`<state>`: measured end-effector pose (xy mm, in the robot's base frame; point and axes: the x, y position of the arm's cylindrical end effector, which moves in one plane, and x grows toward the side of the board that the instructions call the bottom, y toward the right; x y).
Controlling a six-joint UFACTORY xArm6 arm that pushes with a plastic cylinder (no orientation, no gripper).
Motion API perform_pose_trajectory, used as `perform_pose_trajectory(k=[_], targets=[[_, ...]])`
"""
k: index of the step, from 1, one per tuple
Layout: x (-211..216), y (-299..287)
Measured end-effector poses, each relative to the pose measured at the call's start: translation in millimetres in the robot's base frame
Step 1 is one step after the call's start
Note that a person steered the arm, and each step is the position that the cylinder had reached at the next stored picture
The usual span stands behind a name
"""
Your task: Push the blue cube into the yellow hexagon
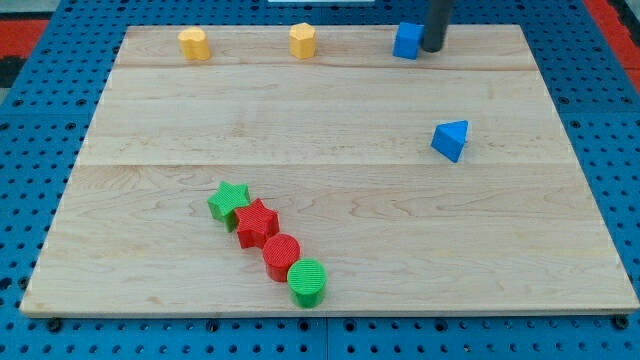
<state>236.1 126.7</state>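
Note:
The blue cube (406,41) sits near the board's top edge, right of centre. My tip (432,48) is right beside the cube on its right side, touching or nearly touching it. A yellow hexagon (303,41) stands to the cube's left along the same top edge, a clear gap apart. A second yellow block (194,44), also roughly hexagonal, stands further left near the top left corner.
A blue triangular block (451,139) lies on the right half of the wooden board (330,200). Near the bottom centre a green star (229,202), red star (257,222), red cylinder (281,254) and green cylinder (308,281) form a diagonal chain.

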Motion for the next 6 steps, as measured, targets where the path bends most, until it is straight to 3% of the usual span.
perform_pose_trajectory(k=[1, 2, 3, 4, 5, 6], targets=[[0.2, -29.3], [-6.4, 35.0], [-26.1, -2.5], [-22.6, -95.2], [62.4, -109.9], [110.7, -240.1]])
